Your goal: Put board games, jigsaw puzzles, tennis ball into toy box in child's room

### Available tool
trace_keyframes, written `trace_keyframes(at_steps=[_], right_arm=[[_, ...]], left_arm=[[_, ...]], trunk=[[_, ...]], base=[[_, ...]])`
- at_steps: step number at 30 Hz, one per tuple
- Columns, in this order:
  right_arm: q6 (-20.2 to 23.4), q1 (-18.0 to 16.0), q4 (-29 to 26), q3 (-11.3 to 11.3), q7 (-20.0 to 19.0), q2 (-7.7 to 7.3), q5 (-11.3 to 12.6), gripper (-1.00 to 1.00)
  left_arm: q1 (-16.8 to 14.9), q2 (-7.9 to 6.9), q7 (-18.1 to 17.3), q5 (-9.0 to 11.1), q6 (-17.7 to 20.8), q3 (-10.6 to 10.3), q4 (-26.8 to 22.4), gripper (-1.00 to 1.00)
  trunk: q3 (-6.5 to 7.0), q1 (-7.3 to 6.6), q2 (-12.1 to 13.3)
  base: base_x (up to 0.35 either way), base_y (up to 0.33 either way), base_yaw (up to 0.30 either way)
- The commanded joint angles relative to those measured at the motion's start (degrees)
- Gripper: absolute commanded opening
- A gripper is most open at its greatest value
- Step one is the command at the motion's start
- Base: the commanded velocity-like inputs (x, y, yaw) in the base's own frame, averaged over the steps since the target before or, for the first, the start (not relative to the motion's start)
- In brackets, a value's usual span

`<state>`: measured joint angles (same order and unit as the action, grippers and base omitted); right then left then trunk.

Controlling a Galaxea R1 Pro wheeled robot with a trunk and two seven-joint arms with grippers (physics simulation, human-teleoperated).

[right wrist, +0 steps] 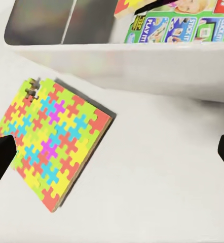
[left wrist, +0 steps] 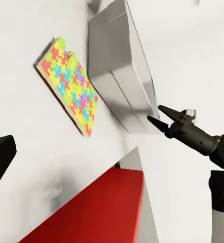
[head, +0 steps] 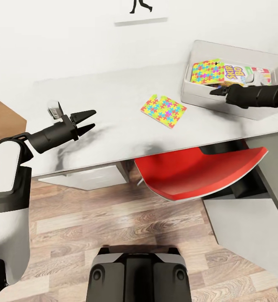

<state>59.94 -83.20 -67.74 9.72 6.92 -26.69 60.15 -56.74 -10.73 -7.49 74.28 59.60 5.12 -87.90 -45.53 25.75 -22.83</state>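
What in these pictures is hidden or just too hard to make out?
- Toy box contents: in the head view the right arm covers part of them, so a full count isn't possible.
- Small upright object behind the left gripper: too small to identify.
- Wall poster: cut off by the head view's top edge.
- Red chair: partly under the table.

- I'm in a kid's bedroom or playroom at home, simulator render.
- White wall (head: 71, 37) with a black athlete silhouette poster (head: 139, 6), cropped at the top of my head view.
- Pale desk (head: 113, 96) against that wall, red chair (head: 201, 170) tucked under it.
- Wood plank floor (head: 113, 222), domestic look.
- Toys on the desk: bright puzzle (head: 163, 110) lying flat, grey tray (head: 197, 94) holding a second puzzle (head: 206, 72) and a Skip-Bo box (head: 234, 72).
- My right wrist view shows kids' game artwork (right wrist: 173, 28) inside the tray.
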Motion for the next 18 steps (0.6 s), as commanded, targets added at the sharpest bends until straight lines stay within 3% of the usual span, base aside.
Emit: trace_keyframes(at_steps=[1, 9, 18], right_arm=[[0.06, 0.18, -0.20, 0.13, 1.33, 0.08, 0.62, 1.00], [0.06, 0.98, -1.36, 0.13, 3.03, 0.43, 0.62, 1.00], [0.06, 1.40, -2.90, 0.12, 3.96, 0.77, 0.59, 1.00]], left_arm=[[-0.04, -0.01, -0.59, -0.59, 0.21, 0.07, 0.01, 1.00], [-0.04, -0.11, -0.65, -0.59, 0.22, 0.07, 0.01, 1.00], [-0.04, -0.16, -0.67, -0.55, 0.25, 0.07, 0.01, 1.00]], trunk=[[-0.07, 0.03, -0.09], [-0.06, 0.03, -0.09], [-0.05, 0.03, -0.09]], base=[[0.000, 0.033, -0.010], [0.000, 0.118, -0.006], [0.000, 0.236, -0.002]])
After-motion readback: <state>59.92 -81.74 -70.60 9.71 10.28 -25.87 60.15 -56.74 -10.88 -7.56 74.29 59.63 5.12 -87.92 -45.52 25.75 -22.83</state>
